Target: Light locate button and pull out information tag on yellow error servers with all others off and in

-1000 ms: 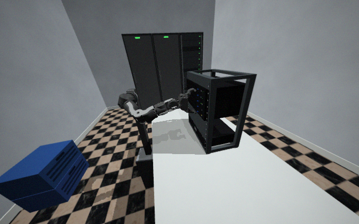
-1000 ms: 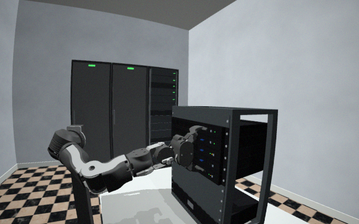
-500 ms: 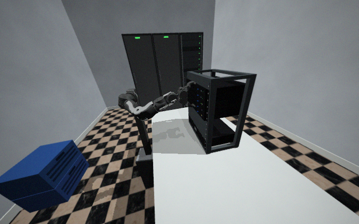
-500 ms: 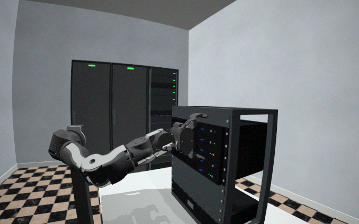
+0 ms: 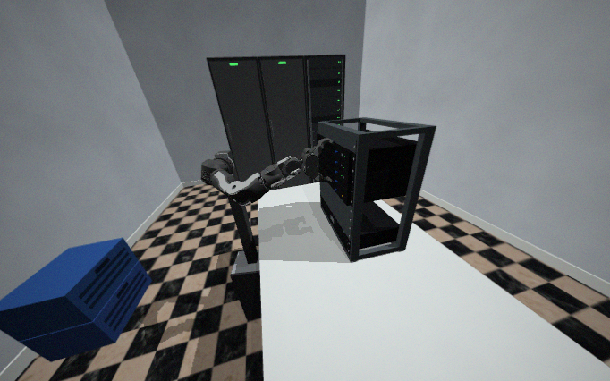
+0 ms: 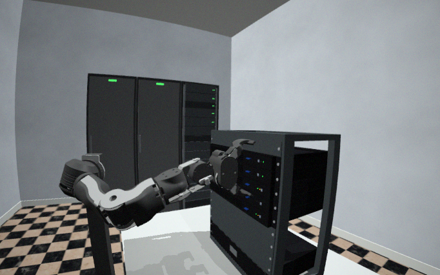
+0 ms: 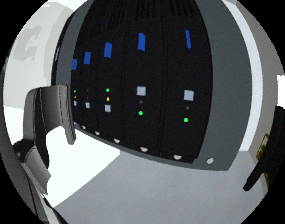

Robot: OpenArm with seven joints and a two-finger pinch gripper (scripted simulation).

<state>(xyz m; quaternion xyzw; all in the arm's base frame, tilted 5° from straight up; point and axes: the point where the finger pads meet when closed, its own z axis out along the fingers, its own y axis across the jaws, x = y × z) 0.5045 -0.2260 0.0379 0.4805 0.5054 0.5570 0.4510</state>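
The dark rack point(image 5: 357, 207) point(image 6: 282, 191) point(image 7: 230, 90) stands upright on the white table and holds five servers. In the wrist view they run top to bottom from right to left. Yellow lights show on the third server point(image 7: 107, 99) and the bottom one point(image 7: 75, 97). The top two show green only; the fourth shows no lit light. All locate buttons, such as the third server's button point(image 7: 107, 108), look pale grey, none blue. Blue tags, such as the third's tag point(image 7: 108, 50), show on all five; how far out is unclear. My gripper point(image 5: 330, 160) point(image 6: 251, 168) point(image 7: 152, 136) is open and empty before the server fronts.
Tall dark cabinets point(image 5: 241, 104) point(image 6: 112, 112) with green lights stand behind the arm. A blue box point(image 5: 85, 283) is at the front left in the top view. The white table point(image 5: 368, 321) extends in front of the rack.
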